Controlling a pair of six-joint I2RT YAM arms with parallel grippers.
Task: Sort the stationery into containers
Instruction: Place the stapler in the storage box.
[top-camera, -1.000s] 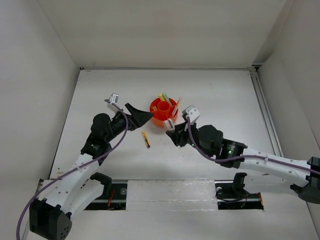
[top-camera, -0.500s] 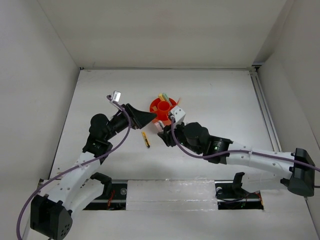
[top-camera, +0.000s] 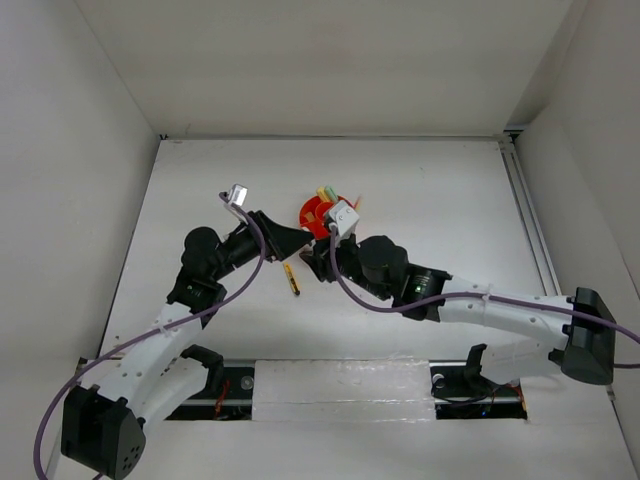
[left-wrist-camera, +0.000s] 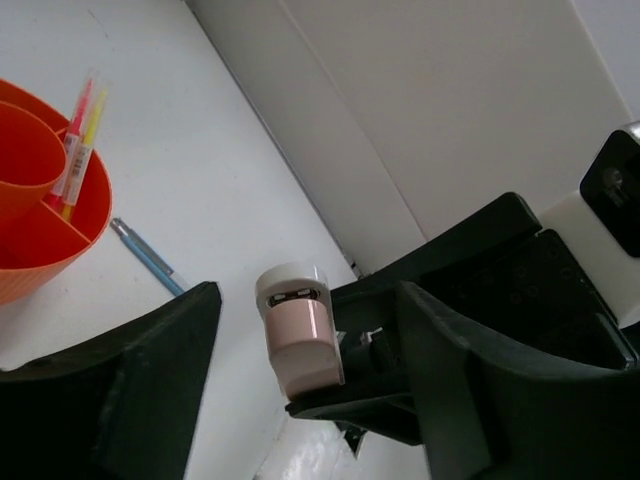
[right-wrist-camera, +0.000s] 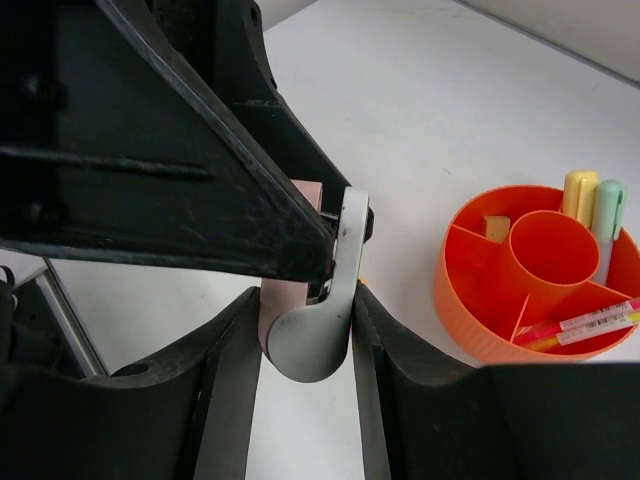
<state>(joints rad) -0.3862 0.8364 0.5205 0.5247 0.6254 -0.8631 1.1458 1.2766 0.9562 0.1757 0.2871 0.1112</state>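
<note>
The orange tub (top-camera: 316, 213) stands mid-table. In the right wrist view the tub (right-wrist-camera: 470, 300) holds a yellow marker (right-wrist-camera: 578, 192), a pale green marker (right-wrist-camera: 608, 215), thin red and yellow pens (right-wrist-camera: 585, 325) and a tan eraser (right-wrist-camera: 497, 228). My right gripper (top-camera: 313, 262) is shut on the pink-white eraser (right-wrist-camera: 308, 340), left of the tub. My left gripper (top-camera: 296, 238) is open, and the eraser (left-wrist-camera: 298, 335) sits between its spread fingers without touching them. A yellow-black box cutter lies on the table below both grippers. A grey-blue pen (left-wrist-camera: 148, 258) lies beside the tub.
White walls close in the table on the left, back and right. A metal rail (top-camera: 527, 215) runs along the right edge. The arm bases and a taped strip (top-camera: 340, 385) lie at the near edge.
My right arm has swung left from beside the tub, carrying the eraser in between my left gripper's open fingers. My left gripper has edged up and right a little.
</note>
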